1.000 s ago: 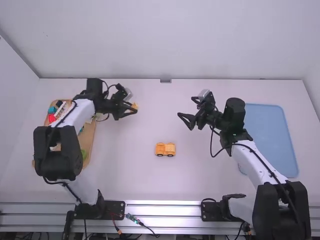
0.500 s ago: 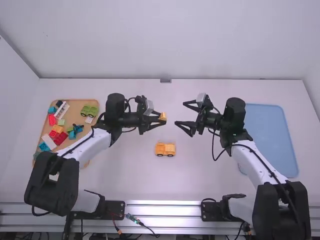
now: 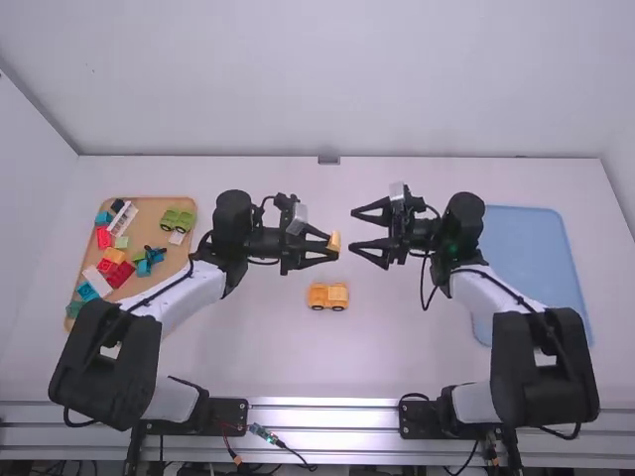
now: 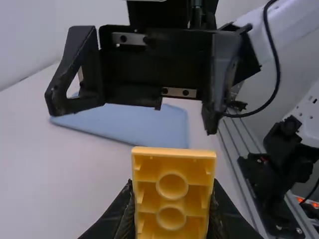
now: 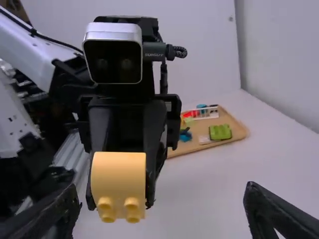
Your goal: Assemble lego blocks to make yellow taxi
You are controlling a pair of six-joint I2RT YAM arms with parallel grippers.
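In the high view my left gripper (image 3: 331,249) is shut on a yellow block (image 3: 333,242) above mid-table. The left wrist view shows my left gripper (image 4: 170,214) with the block's hollow underside (image 4: 172,186) facing the camera. My right gripper (image 3: 355,230) stands open, facing the block with a small gap between. In the right wrist view the open right gripper (image 5: 162,211) has nothing between its fingers, and the yellow block (image 5: 118,179) shows its rounded side and studs. A yellow car body with dark wheels (image 3: 327,297) rests on the table nearer the bases.
At the left, a wooden tray (image 3: 149,213) holds loose red, blue, green and white pieces and a green wheeled base (image 3: 178,219). A blue mat or tray (image 3: 536,268) lies at the right, partly beneath the right arm.
My left gripper has come rightward from near the wooden tray, carrying the yellow block. The right gripper has shifted slightly left and turned. The car body has stayed put.
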